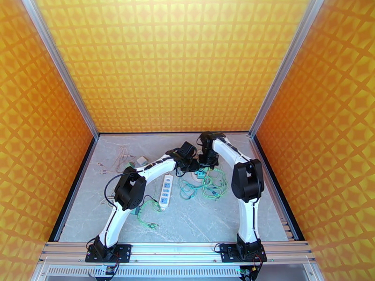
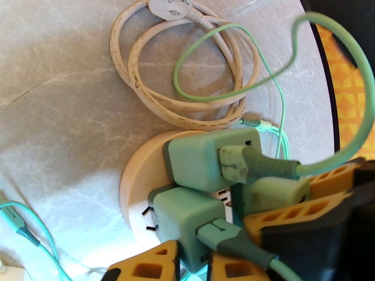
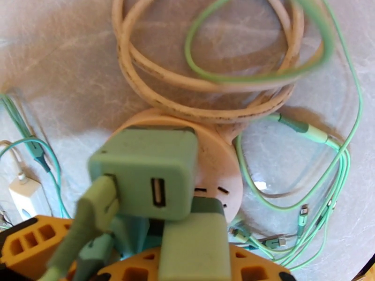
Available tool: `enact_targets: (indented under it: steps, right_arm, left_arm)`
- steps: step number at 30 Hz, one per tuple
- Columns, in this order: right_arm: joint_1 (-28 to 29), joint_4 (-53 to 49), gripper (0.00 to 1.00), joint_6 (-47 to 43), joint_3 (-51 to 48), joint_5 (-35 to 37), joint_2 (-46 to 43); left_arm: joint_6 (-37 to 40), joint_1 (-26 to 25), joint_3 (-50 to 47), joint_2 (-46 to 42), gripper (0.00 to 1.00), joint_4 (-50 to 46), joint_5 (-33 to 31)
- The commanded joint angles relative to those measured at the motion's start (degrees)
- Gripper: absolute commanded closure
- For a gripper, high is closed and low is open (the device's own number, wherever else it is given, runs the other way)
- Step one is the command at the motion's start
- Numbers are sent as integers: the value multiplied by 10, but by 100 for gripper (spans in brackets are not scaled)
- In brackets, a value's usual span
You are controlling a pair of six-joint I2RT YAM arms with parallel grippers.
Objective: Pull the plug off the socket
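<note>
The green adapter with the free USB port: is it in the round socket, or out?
In, it seems. The green adapter sits flush on the round socket, with no prongs showing.

The pale marbled surface [image 1: 197, 221] carries a white power strip [image 1: 166, 193] and a round white socket [image 2: 136, 179]. A coiled cream cable [image 2: 187, 108] and loose green cables [image 1: 211, 186] lie beside them.

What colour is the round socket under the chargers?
Cream socket, best seen from the left wrist.

Lab test booth, patterned orange walls [image 1: 173, 62]
</note>
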Motion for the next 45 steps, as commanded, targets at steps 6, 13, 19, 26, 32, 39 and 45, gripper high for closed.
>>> enact_targets:
  steps: [6,13,19,26,32,39,45]
  right_arm:
    - [-53,-7,99,-2,21,2,-80]
    - [-86,42,99,25,-34,38,-129]
    - [-139,101,97,54,-117,62,-169]
    - [-226,162,96,70,-189,75,-193]
    - [-285,185,94,83,-228,73,-183]
    - [-313,242,90,98,-307,10,-183]
    - [-313,262,63,103,-340,-14,-191]
  left_arm:
    - [17,-29,-86,131,82,-171,-27]
    - [16,-19,-79,110,81,-176,-27]
    - [17,-7,-50,74,80,-186,-27]
    - [19,-2,-13,43,71,-203,-27]
    - [19,4,24,-4,55,-213,-27]
    - [25,8,56,-58,39,-215,-31]
    - [35,11,60,-85,35,-217,-34]
